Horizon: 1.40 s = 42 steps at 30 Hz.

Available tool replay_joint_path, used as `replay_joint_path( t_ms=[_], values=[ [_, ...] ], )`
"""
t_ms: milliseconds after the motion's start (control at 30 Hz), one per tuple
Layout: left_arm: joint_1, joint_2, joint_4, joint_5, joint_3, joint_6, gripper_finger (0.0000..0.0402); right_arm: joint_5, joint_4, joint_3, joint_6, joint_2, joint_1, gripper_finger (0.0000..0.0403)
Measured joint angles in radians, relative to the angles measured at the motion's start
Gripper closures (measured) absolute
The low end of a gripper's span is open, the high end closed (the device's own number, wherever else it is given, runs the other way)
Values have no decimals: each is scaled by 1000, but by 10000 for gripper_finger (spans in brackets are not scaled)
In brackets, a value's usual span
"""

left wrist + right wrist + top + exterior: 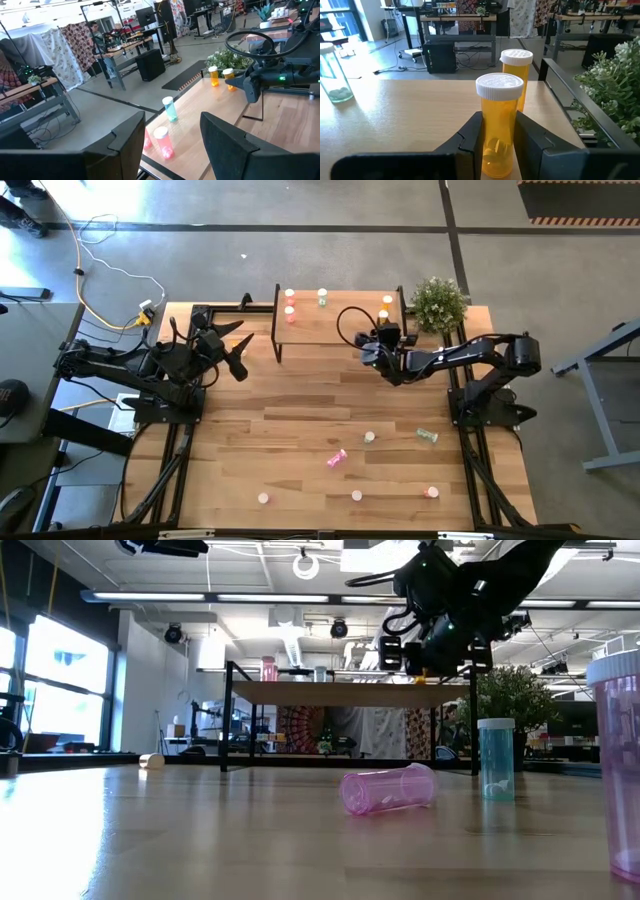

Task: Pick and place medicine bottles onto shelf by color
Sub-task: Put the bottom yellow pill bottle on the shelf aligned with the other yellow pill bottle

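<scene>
**A:** High view first: where is the right gripper (383, 340) relative to the shelf (335, 330)?

**B:** Over the shelf's end nearest the potted plant (438, 303), just on the shelf side of that plant. In the right wrist view its two fingers (470, 137) are in front of an orange bottle (498, 125), which stands upright on the shelf board. The fingers are too close together to be around the bottle, so I would not call it pinched.

**B:** A second orange bottle (517, 75) stands just behind it on the shelf, also upright.

**A:** What else is on the shelf?

**B:** At the end away from the plant, two red bottles (290, 304) close together, and a green bottle (322, 298) nearer the shelf's middle along its far edge.

**A:** And the left gripper (238, 350)?

**B:** It waits off the shelf's end that is away from the plant, well clear of the board. Its fingers (227, 140) are spread with nothing between them.

**A:** Bottles not on the shelf?

**B:** Several on the table (300, 420), well apart from the shelf toward the near edge. A pink bottle (336, 459) lies on its side; a teal bottle (427, 436) is closer to the plant's side. More white-capped bottles stand along the near edge; I cannot tell their colours.
</scene>
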Motion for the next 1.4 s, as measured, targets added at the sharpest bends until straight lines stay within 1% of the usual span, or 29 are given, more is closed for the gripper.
replay_joint_path(
  t_ms=[100, 367, 500, 733, 933, 1167, 1400],
  values=[
    [0, 0, 0, 0, 0, 0, 222, 0, -2, 0, 2, 0, 0, 316],
    [0, 0, 0, 0, 0, 28, 222, -26, -9, -2, 47, 3, 1, 262],
    [0, 0, 0, 0, 0, 36, 222, -19, 0, -2, 47, 3, 2, 247],
    [0, 0, 0, 0, 0, 44, 222, -3, 38, -2, 34, 3, 2, 254],
    [0, 0, 0, 0, 0, 44, 222, 39, 105, -2, -30, 3, 2, 264],
    [0, 0, 0, 0, 0, 44, 222, 38, 125, -2, -51, 2, 2, 265],
    [0, 0, 0, 1, 0, 44, 222, -2, 122, -2, -41, 2, 2, 265]
  ],
)
